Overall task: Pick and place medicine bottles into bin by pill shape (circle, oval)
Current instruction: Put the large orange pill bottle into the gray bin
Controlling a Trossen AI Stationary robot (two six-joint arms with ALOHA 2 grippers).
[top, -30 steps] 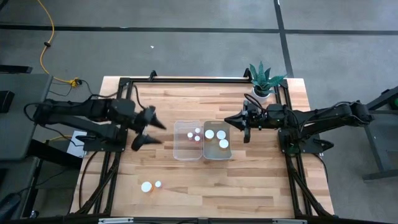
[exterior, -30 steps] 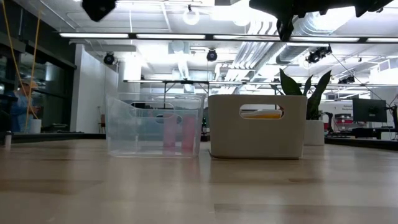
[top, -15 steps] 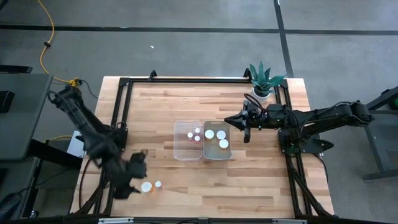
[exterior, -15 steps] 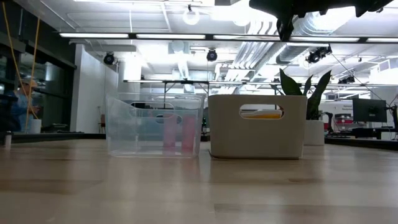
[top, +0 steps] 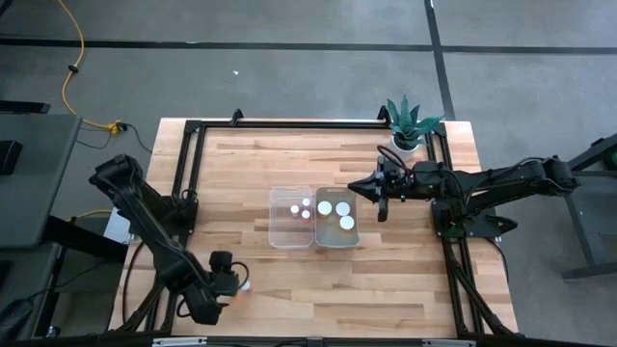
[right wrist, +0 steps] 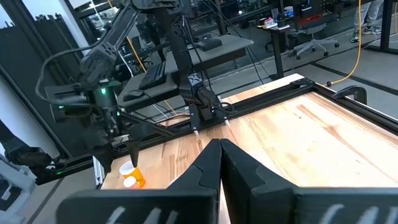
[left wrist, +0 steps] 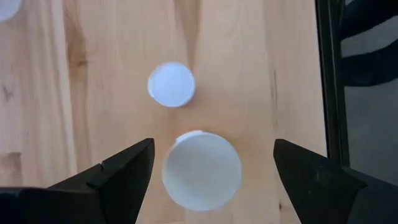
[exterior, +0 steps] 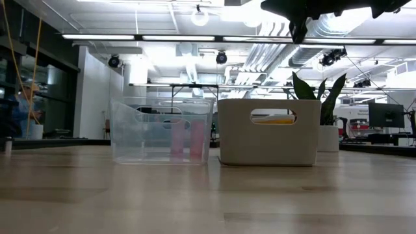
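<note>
Two medicine bottles stand on the table near its front left. In the left wrist view one has a small white cap (left wrist: 171,84) and one a larger white cap (left wrist: 202,169). My left gripper (left wrist: 212,154) is open, pointing down, with one finger on either side of the larger-capped bottle and not touching it. In the high view the gripper (top: 229,281) covers that bottle, and the small cap (top: 245,285) shows beside it. My right gripper (top: 353,186) is shut and empty, hovering by the white bin's far right corner. More bottles lie in the two bins.
A clear bin (top: 291,229) and a white bin (top: 336,234) stand side by side mid-table, each holding three white-capped bottles. They also show in the low view, clear (exterior: 160,133) and white (exterior: 268,132). A potted plant (top: 409,123) stands at the far right.
My left arm has swung from beside the clear bin toward the table's near left edge and come down over the two bottles standing there, its fingers staying open. My right arm has kept still.
</note>
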